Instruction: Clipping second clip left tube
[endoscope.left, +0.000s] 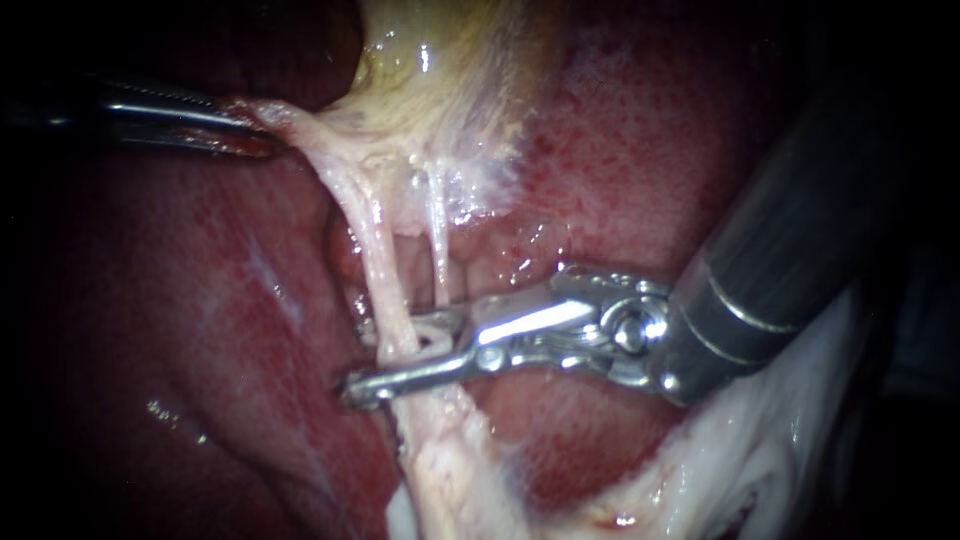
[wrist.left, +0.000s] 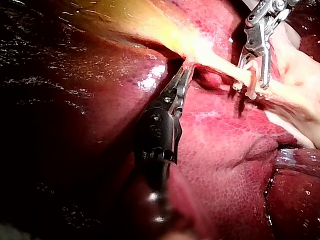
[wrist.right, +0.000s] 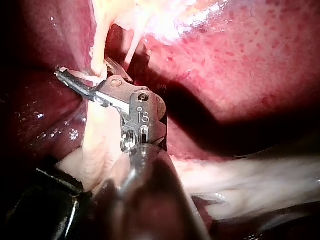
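The left tube (endoscope.left: 383, 262) runs pale and taut from the yellowish gallbladder (endoscope.left: 445, 85) down across the liver (endoscope.left: 190, 310). My right instrument (endoscope.left: 386, 356) reaches in from the right. Its jaws are open and straddle this tube, one on each side, with a pale clip (endoscope.left: 438, 328) held between them. The right wrist view shows the same straddle (wrist.right: 86, 74), as does the left wrist view (wrist.left: 252, 80). A thinner right tube (endoscope.left: 438, 250) hangs just beside it. My left instrument (endoscope.left: 252, 126) is shut on the tissue at the gallbladder's neck and holds it stretched to the left (wrist.left: 185, 70).
Red liver (wrist.right: 250, 65) lies behind and on both sides of the tubes. White fatty tissue (endoscope.left: 760, 470) spreads under my right instrument's shaft (endoscope.left: 790, 250). Reddish tissue lies behind the two tubes.
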